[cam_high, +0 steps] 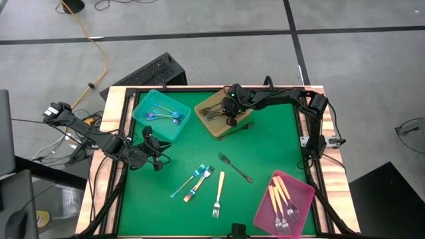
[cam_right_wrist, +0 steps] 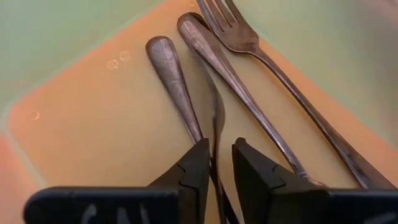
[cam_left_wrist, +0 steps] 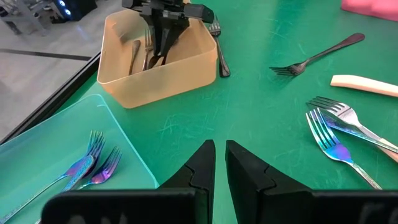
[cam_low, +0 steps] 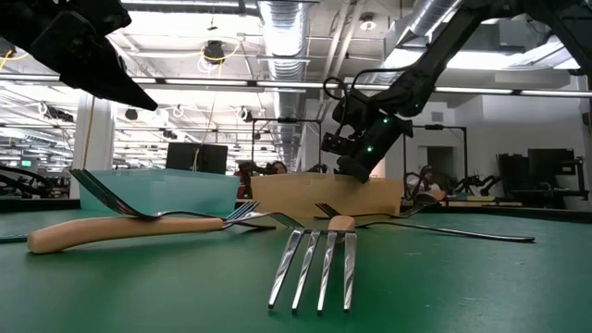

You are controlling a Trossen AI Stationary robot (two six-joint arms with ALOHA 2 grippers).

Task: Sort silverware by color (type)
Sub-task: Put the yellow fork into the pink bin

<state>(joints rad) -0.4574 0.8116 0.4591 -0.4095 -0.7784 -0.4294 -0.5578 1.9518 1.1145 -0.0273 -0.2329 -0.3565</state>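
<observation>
Inside the amber tray (cam_high: 214, 126), the right gripper (cam_right_wrist: 216, 163) hangs with fingers slightly apart around a dark grey fork (cam_right_wrist: 215, 127), its curved head pointing away from them; the left gripper (cam_left_wrist: 219, 163), fingers together, waits beside the teal tray (cam_high: 143, 121).

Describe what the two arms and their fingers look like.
Both arms are dark, near-black, built of jointed segments with black cables running along them. The right gripper carries a small green light on its wrist housing. Each gripper ends in two flat, black, wedge-shaped fingers tapering to narrow tips. The left gripper looks the same.
</observation>
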